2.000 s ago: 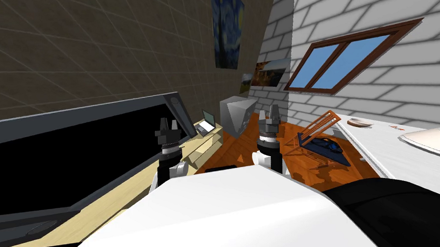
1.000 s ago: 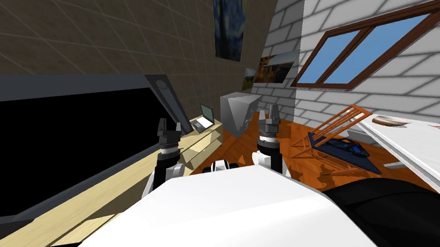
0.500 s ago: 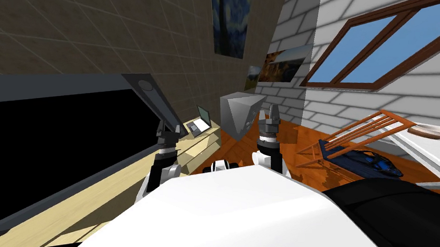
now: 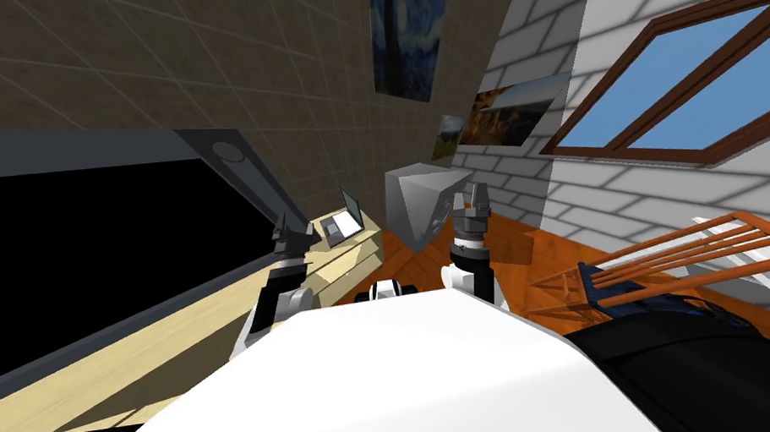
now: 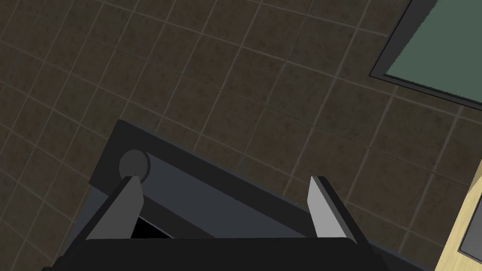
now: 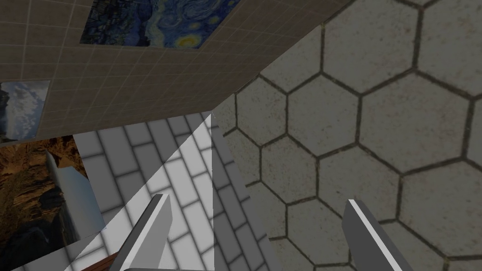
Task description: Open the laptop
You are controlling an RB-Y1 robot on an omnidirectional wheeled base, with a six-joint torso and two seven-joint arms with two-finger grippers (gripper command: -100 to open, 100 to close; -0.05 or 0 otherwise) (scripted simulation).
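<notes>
Not touched yet: laptop (image 4: 344, 220), lid looking partway up, sits well ahead on the pale wooden counter (image 4: 172, 343), left gripper (image 4: 290, 227) and right gripper (image 4: 475, 190) both spread, empty.

Walls: brown tiles (image 4: 152, 64) are met by white brick (image 4: 576, 191).
Window: a wood-framed window (image 4: 687, 78) is set in the brick.
Floor: orange wood (image 4: 547, 257).

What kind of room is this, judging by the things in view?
Probably a living room in a house: a big TV on a long wooden stand, a laptop at its far end, and paintings on the wall.
</notes>
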